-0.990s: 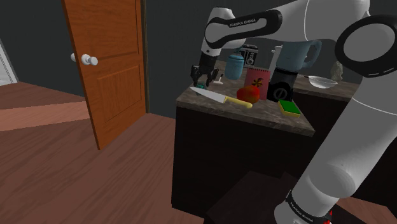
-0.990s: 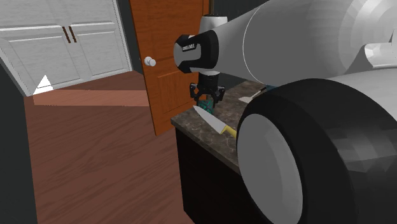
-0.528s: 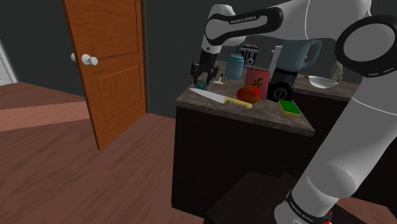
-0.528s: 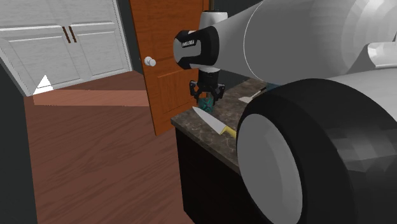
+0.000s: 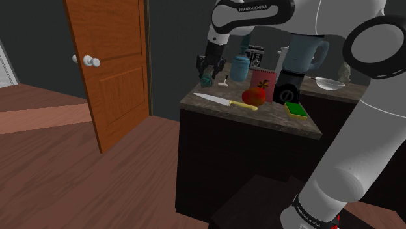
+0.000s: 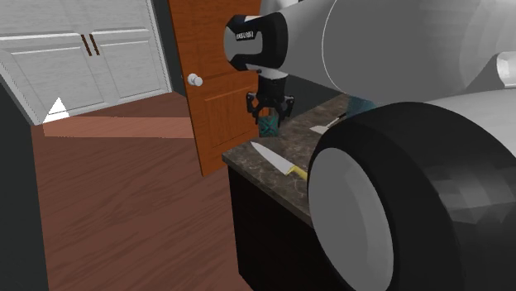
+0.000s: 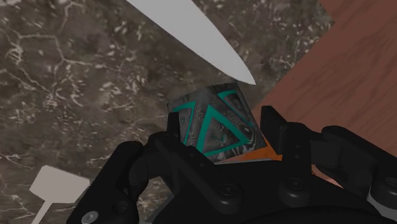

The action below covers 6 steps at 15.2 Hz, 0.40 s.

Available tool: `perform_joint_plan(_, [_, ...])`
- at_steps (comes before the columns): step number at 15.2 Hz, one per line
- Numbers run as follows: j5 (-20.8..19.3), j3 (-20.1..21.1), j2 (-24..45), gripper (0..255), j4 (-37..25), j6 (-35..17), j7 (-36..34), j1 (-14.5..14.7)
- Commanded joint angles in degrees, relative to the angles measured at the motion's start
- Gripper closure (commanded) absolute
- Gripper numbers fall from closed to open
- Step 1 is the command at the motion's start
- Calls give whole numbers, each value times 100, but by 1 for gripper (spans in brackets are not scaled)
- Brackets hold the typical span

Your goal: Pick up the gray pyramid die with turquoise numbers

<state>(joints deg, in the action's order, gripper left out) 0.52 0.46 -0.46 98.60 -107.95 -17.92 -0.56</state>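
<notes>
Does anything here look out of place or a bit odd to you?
Only the knife: it lies bare on the counter, its blade tip near the counter's corner. The die hangs clamped in the tool, above the counter; nothing looks spilled.

Shoulder and second exterior views behind arm (image 5: 364, 97), sharing counter (image 5: 263, 114), wrist looking down.

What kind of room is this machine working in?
Probably a home kitchen: a stone-topped counter carries a kitchen knife, a blender and a white bowl, with a wooden door beside it.
</notes>
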Motion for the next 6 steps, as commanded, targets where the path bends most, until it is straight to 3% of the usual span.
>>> perform_joint_plan(1, [-2, 2, 25, 255, -193, 168, -7, 2])
perform_joint_plan(6, [-3, 2, 62, 255, -483, 421, -9, 2])
